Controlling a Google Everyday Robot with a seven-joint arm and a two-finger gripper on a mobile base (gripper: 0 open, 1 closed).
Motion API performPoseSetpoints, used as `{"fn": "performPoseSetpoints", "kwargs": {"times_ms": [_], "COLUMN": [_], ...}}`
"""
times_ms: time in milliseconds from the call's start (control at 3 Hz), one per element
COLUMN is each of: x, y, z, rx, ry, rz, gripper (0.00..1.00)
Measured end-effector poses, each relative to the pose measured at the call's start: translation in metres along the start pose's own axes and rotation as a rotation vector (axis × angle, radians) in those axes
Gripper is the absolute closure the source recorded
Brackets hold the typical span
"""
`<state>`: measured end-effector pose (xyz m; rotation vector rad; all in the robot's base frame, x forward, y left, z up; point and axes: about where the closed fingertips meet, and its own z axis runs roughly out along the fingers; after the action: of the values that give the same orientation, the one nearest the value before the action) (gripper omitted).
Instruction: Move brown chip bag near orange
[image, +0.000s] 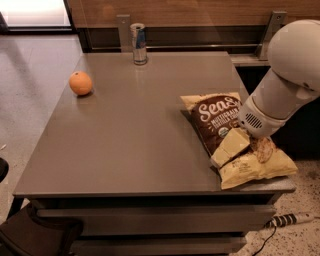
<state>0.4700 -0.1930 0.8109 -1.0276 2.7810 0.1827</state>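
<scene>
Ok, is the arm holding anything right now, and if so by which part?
It cannot be told. The pincer is down at the lower half of the chip bag, near the table's right front corner, but a grip doesn't show.

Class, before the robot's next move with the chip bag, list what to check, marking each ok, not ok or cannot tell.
1. Gripper at the brown chip bag: ok, over its lower half.
2. Hold on the bag secure: cannot tell.
3. Orange in view, far left of the table: ok.
4. Bag near orange: not ok, it lies at the right edge.
5. Can off the straight path between them: ok, it stands at the back.
</scene>
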Motion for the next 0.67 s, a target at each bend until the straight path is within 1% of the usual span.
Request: {"fn": "performPoseSetpoints", "kwargs": {"times_ms": [333, 667], "x": [-0.0004, -0.0005], "y": [0.0001, 0.0004], "z": [-0.0017, -0.0025], "rx": [0.000, 0.000], "ry": [0.000, 0.000], "rz": [0.000, 0.000], "gripper": [0.93, 1.00]}}
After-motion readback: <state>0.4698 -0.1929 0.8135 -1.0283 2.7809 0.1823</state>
